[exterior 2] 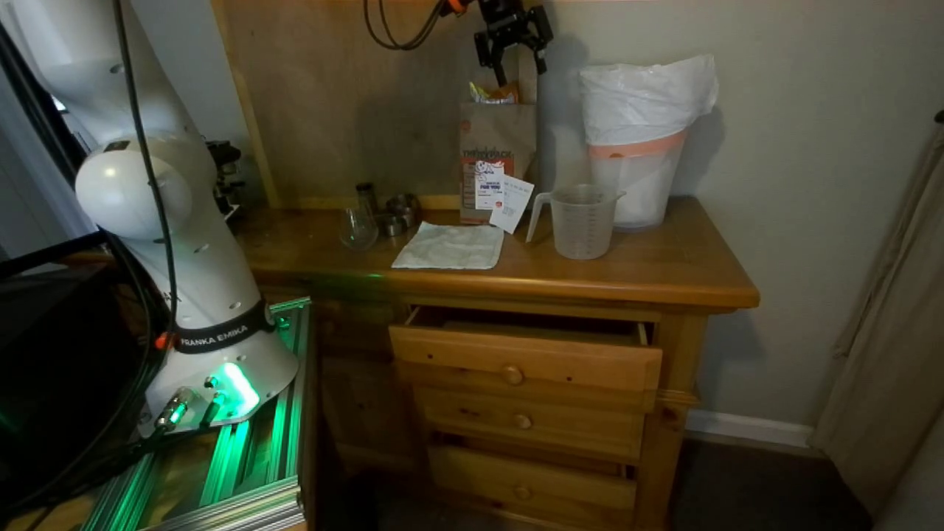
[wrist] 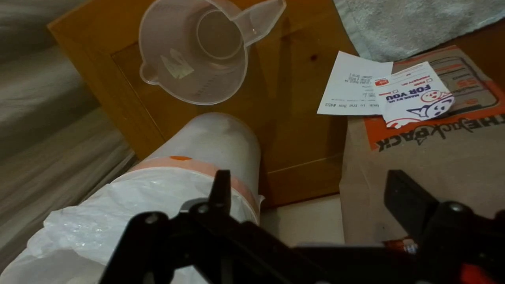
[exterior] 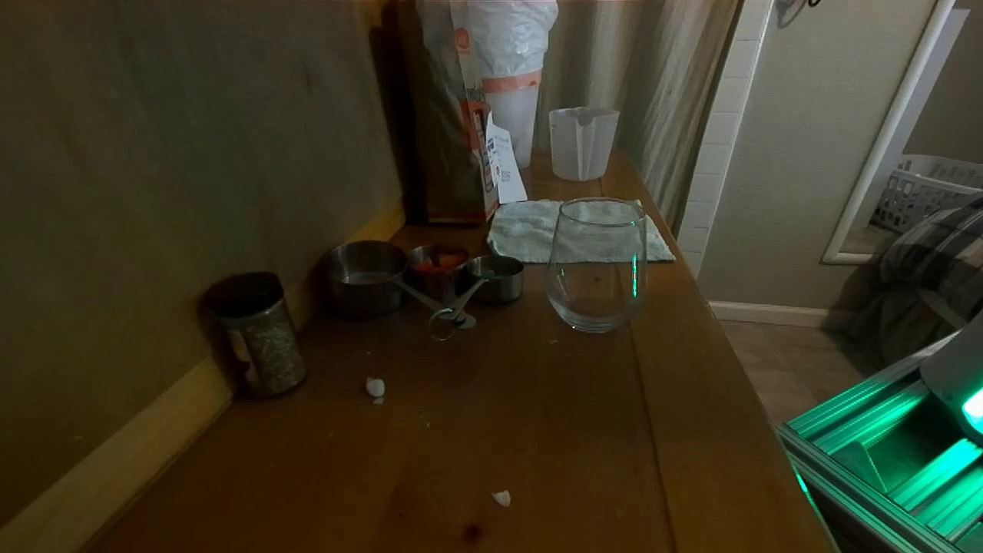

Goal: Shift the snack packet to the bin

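Orange packet near upright bin

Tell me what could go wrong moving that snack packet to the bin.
The snack packet only peeks from the paper bag, so the open claw may catch the bag too. The bin has a loose liner that might snag. The measuring jug stands near the bin and could be knocked.

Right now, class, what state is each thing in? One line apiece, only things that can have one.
Gripper: open
Paper bag: upright
Snack packet: poking from that bag
Bin: upright, lined
Top drawer: partly open
Middle drawer: cannot tell if shut
Bottom drawer: partly open
Measuring jug: upright, looks empty
Glass: upright, looks empty
Jar: upright, capped
Cloth: spread flat
Measuring cups: upright, one showing red inside
Base light: lit green
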`<state>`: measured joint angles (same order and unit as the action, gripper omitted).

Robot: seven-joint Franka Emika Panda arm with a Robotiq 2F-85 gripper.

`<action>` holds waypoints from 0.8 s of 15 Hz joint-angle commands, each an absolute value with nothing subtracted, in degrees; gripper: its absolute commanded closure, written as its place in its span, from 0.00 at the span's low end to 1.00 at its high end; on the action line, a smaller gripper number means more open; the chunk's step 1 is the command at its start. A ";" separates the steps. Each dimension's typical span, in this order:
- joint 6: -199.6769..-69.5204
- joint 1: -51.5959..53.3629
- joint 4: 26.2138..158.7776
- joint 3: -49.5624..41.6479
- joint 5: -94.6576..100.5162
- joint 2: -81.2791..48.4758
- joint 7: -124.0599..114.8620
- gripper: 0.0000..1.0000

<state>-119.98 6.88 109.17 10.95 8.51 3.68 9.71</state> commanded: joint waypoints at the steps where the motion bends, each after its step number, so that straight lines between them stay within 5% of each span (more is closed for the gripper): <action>1: -130.31 8.68 110.48 10.53 2.68 3.47 12.27 0.00; 12: -142.90 11.81 111.63 12.72 -20.96 -2.07 25.86 0.00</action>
<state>-139.96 11.75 111.04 12.32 -15.43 -1.26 20.56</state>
